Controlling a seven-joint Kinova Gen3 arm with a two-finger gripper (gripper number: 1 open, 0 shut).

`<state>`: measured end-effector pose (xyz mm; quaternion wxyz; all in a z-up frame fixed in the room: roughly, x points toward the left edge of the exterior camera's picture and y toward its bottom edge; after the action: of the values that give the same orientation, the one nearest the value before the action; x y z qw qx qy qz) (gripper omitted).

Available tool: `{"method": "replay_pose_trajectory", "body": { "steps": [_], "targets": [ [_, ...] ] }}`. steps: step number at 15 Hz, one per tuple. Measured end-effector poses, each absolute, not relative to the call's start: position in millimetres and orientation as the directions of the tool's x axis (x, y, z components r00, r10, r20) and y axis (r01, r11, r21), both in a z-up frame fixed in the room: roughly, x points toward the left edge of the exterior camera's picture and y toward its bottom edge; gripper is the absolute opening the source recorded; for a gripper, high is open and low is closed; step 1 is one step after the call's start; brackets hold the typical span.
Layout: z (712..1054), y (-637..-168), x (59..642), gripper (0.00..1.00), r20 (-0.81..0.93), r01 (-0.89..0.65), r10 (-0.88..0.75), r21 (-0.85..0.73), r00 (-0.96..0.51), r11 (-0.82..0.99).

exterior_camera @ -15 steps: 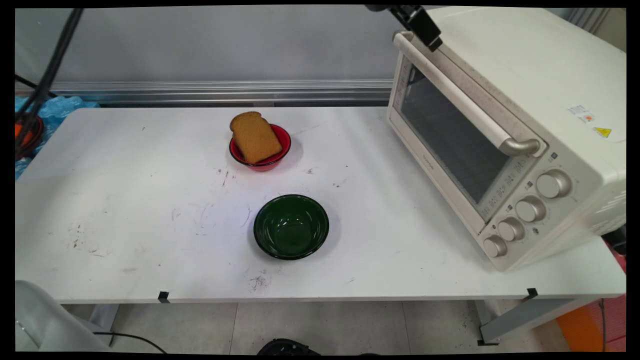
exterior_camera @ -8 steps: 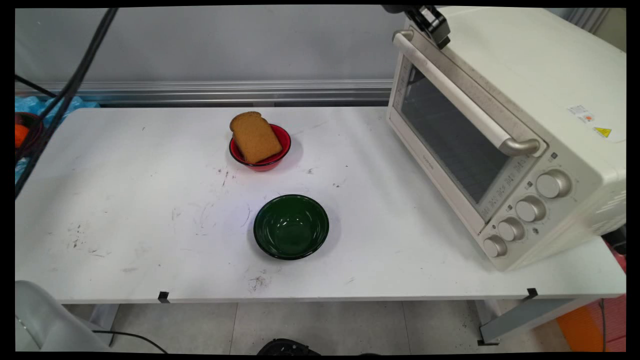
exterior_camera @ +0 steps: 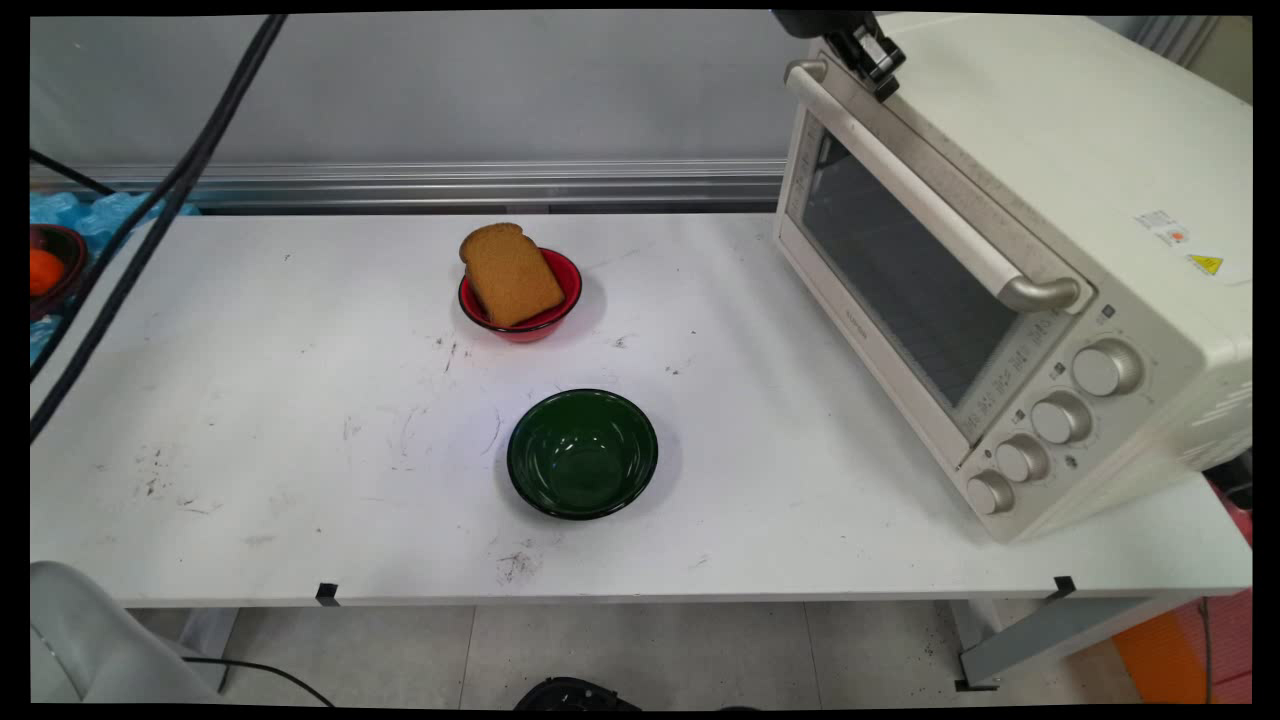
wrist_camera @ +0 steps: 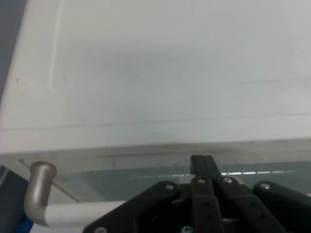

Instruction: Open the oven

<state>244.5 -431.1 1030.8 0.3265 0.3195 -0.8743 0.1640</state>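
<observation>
My gripper (exterior_camera: 881, 82) hangs at the picture's top edge, over the far end of the cream toaster oven (exterior_camera: 1060, 170). Its tip sits just behind the oven's long handle (exterior_camera: 925, 195), at the door's upper edge. In the hand view the gripper (wrist_camera: 203, 164) is shut, its fingers pressed together and pointing at the seam between the oven's top and its glass door. The handle (wrist_camera: 41, 196) runs under the linkage, with its metal end at the left. Nothing shows between the fingers. The oven door (exterior_camera: 900, 290) is closed.
A red bowl (exterior_camera: 568, 300) holding a slice of brown bread (exterior_camera: 510, 272) stands mid-table towards the back. An empty dark green bowl (exterior_camera: 582, 455) sits nearer the front. Black cables (exterior_camera: 150, 210) hang at the left. The oven fills the table's right side.
The gripper has shifted a little to the right, from above the handle's far end to the door's top edge. The hanging cables have swung rightwards.
</observation>
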Motion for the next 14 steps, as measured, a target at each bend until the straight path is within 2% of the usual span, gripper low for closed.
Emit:
{"method": "replay_pose_trajectory", "body": {
  "steps": [14],
  "targets": [
    [1001.3, -447.1, 236.5, 0.00, 0.622, -0.673, -0.493, -0.075, -0.608, 0.736]
  ]
}}
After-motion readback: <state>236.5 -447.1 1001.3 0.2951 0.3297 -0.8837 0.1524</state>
